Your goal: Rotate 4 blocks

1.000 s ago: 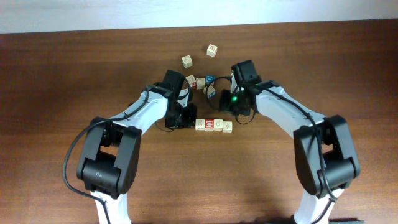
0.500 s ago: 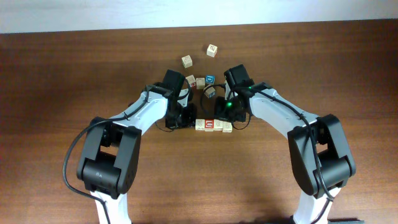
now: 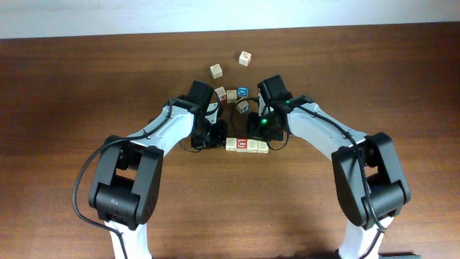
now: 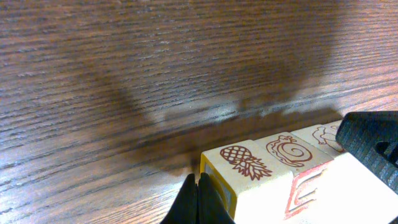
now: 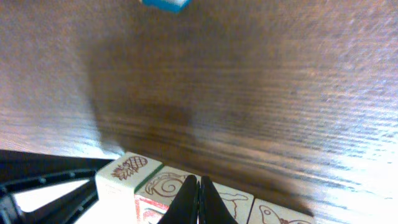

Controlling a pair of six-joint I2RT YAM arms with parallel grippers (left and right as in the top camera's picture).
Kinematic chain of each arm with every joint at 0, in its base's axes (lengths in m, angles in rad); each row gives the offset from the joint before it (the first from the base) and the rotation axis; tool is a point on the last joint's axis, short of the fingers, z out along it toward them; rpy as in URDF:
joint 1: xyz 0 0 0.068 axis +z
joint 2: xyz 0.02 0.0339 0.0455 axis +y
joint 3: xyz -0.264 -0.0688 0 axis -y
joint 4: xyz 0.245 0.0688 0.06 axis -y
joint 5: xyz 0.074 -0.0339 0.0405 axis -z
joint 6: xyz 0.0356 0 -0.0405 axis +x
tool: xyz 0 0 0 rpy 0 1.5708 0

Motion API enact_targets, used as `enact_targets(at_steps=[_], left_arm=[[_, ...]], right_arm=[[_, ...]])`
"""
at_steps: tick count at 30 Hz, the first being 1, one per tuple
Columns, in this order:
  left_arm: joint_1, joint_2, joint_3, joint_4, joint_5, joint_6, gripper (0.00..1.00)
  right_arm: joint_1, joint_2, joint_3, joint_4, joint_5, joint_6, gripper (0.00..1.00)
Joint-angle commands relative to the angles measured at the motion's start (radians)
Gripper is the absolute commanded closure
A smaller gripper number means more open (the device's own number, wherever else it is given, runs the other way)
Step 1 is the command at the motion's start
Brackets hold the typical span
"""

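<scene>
Blocks [image 3: 243, 144] row: lower faces cut off in wrist views; left hand [image 4: 198, 198]: pinched closed, empty; right hand [image 5: 197, 194]: pinched closed, empty

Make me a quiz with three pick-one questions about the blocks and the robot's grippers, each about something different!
1. Where is the pineapple block?
A) in the middle of the row
B) at the end of the row, beside the left gripper
C) alone, far from the other blocks

2. How many blocks make up the row?
A) two
B) four
C) seven

3. How are the left gripper and the right gripper set?
A) both shut
B) both wide open
C) each lifting a block

Answers:
1 B: the left wrist view shows it last in line, next to the gripper's tips.
2 B: the right wrist view shows four picture tops side by side.
3 A: each wrist view shows the tips pressed together with nothing between them.
</scene>
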Motion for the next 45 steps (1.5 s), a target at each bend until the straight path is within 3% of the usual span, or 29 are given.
enact_targets(at_steps=[1, 6, 12, 26, 28, 31, 36, 45], left_arm=[[-0.005, -0.002, -0.01, -0.002, 0.007, 0.001, 1.0], [-0.005, -0.002, -0.01, -0.005, 0.011, 0.035, 1.0], [-0.005, -0.002, -0.01, -0.003, 0.016, 0.087, 1.0], [0.016, -0.002, 0.052, -0.089, 0.052, 0.335, 1.0], [0.038, -0.002, 0.052, -0.092, 0.053, 0.316, 1.0], [0.05, -0.002, 0.052, -0.089, 0.053, 0.192, 1.0], [0.05, -0.002, 0.052, -0.073, 0.132, 0.16, 1.0], [0.048, -0.002, 0.052, -0.05, 0.108, 0.064, 1.0]], right_arm=[[-0.09, -0.126, 0.064, -0.053, -0.016, 0.011, 0.96], [-0.233, -0.188, 0.048, -0.282, -0.056, -0.045, 0.96], [-0.224, -0.166, -0.122, -0.185, -0.127, -0.023, 0.96], [-0.179, -0.073, -0.144, -0.138, -0.093, 0.004, 0.95], [-0.18, -0.073, -0.152, -0.127, -0.093, 0.004, 0.96], [-0.18, -0.073, -0.152, -0.119, -0.093, 0.004, 0.95], [-0.18, -0.073, -0.152, -0.119, -0.093, 0.003, 0.96], [-0.179, -0.073, -0.152, -0.116, -0.098, -0.005, 0.96]])
